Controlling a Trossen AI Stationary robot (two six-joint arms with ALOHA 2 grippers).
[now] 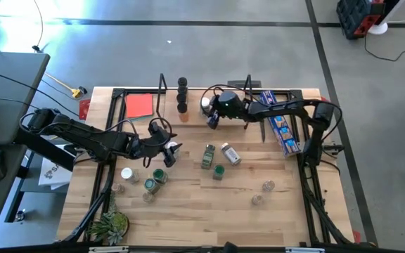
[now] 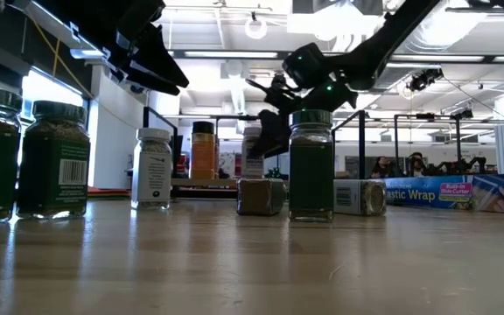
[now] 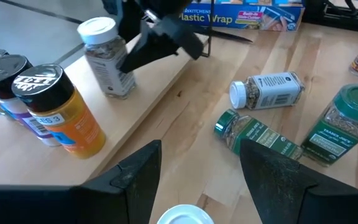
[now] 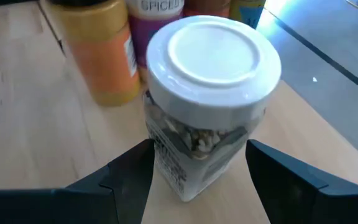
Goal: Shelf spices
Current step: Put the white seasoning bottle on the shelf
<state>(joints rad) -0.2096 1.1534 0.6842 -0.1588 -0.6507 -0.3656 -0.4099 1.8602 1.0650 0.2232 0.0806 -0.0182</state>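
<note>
Right gripper [image 4: 194, 168] open around white-lidded jar [image 4: 207, 93], unclear from overhead.

"Plastic Wrap" on blue packet [image 2: 451, 193]

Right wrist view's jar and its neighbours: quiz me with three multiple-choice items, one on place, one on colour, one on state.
1. The white-lidded jar between the right pincer's fingers stands on: A the shelf; B a red square; C the floor.
2. The orange jar's lid is: A green; B black; C red.
3. The white-capped jar mid-table is: A upright; B held; C lying down.
A: the wood board is beneath it. B: its black top shows. C: it rests on its side.
</note>
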